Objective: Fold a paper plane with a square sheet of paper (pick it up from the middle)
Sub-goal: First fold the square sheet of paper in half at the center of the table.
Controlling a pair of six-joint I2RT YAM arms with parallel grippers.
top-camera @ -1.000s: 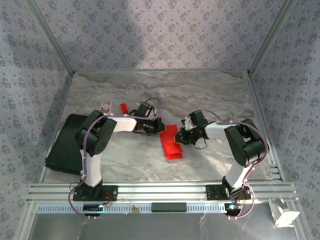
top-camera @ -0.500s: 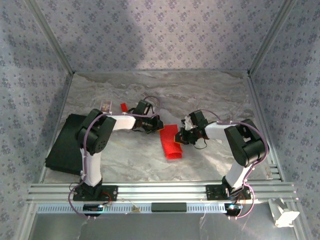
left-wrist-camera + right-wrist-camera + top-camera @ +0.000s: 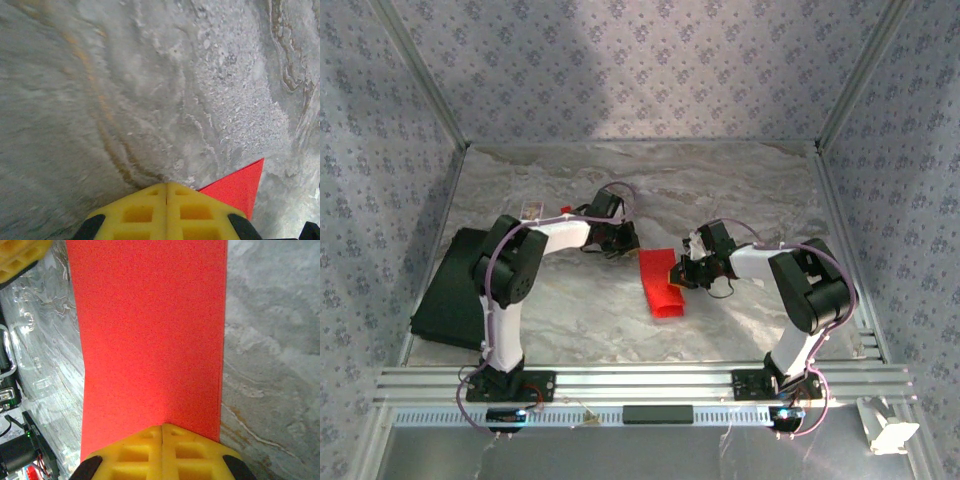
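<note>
**A:** On the marbled table (image 3: 750,190), near the middle, what lies there?

**B:** The red paper (image 3: 660,285); it is folded into a long band and lies flat on the stone, slanting a little from the far side toward the near rail; its near end looks doubled over, though the top view is too small to be sure.

**A:** And the right gripper (image 3: 679,272)?

**B:** It is low at the band's right edge, toward the far end; in its own wrist view the two yellow fingers (image 3: 135,452) are pressed together with no gap, and the red band runs out ahead from right under their tips; whether a fold of paper is caught between them or they only bear down on it, I cannot tell.

**A:** The left gripper (image 3: 618,247)?

**B:** It is off the paper, just beyond the band's far left corner; its fingers are also pressed flat together and pinch nothing; its wrist view looks down on bare stone, with one red corner of the band poking out at the lower right.

**A:** Anything else on the table?

**B:** A black mat (image 3: 445,285) lies along the left side, by the left arm's base; a small patterned card (image 3: 531,210) sits beyond it, and a tiny red block (image 3: 565,210) lies just beside the card, close against the left arm; both are well apart from the band.
</note>
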